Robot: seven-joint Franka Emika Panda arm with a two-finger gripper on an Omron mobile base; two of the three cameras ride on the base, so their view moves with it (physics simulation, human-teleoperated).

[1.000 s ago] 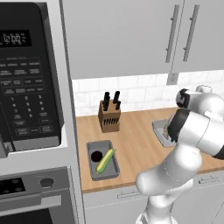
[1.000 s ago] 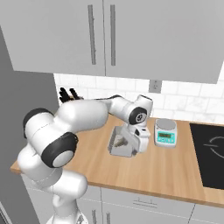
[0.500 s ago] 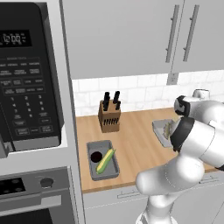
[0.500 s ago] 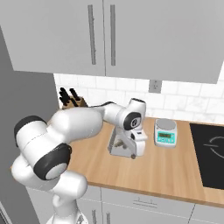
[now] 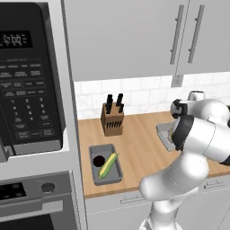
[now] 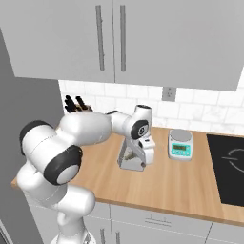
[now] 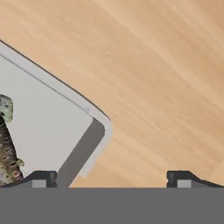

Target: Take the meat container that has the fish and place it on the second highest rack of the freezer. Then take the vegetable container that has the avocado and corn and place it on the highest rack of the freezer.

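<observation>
- Left base view: veg tray (image 5: 106, 163) on wooden worktop (image 5: 139, 148), near front edge, holding avocado (image 5: 98, 161) and corn (image 5: 108, 165) side by side. Knife block (image 5: 112, 118) behind it by the wall. Meat tray (image 5: 165, 135) further right, mostly hidden by the arm.
- Right base view: claw (image 6: 143, 153) low over meat tray (image 6: 131, 158), mid worktop. Scale (image 6: 180, 145) just right of it; cooktop (image 6: 228, 167) far right.
- Hand view: claw (image 7: 112, 179) tips wide apart, holding nothing; one tip over tray corner (image 7: 94, 127), the other over bare wood. Fish (image 7: 7, 153) lies in tray at left edge.
</observation>
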